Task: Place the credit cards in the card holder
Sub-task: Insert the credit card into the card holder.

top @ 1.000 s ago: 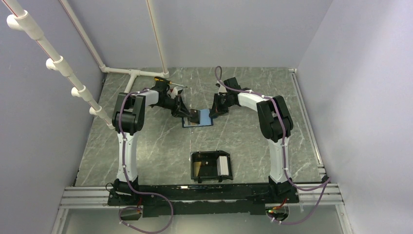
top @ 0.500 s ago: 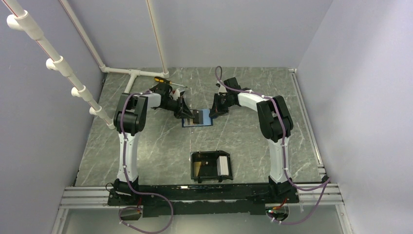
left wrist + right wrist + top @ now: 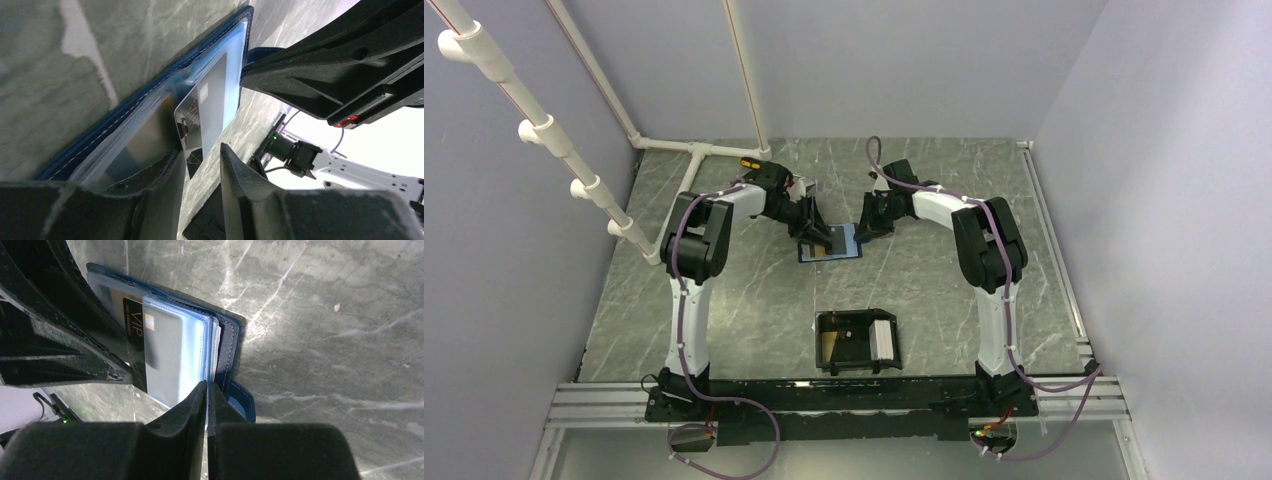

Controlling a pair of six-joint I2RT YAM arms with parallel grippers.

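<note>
Partly done. In holder [image 3: 856, 316]: one card [image 3: 828, 346], 9 o'clock side. Also in holder, the blue wallet [image 3: 847, 239] 12 o'clock of black tray on tabletop [image 3: 724, 300]: second card [image 3: 207, 107], partly sleeved, not yet fully in. Left end effector [image 3: 201, 152]: spread astride second card's edge. Right end effector [image 3: 207, 386]: pressed nearly together, pinching wallet sleeves.

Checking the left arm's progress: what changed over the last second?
The left gripper shifted toward the right gripper, over the dark blue folding wallet, and its jaws parted around the edge of the thin dark credit card. The right gripper stays pinched on the wallet's edge; the black rectangular tray is unmoved.
</note>
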